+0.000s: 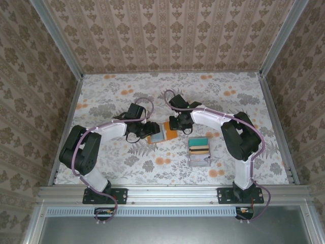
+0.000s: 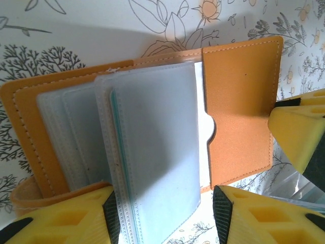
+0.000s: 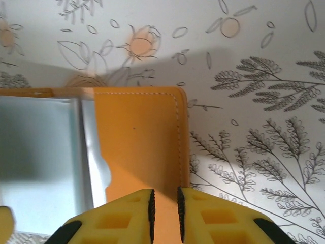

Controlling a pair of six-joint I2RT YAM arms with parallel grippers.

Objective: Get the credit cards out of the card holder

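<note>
The card holder (image 1: 162, 133) lies open on the table (image 1: 127, 91), midway between both arms. The right tool (image 3: 165, 216), its jaws nearly together, sits at the right edge of the orange flap (image 3: 137, 142) (probably to keep it flat; whether it really grips, I cannot tell). The left tool (image 2: 162, 218), half open and holding nothing, straddles the clear sleeves (image 2: 152, 142), likely to reach the credit cards.
</note>
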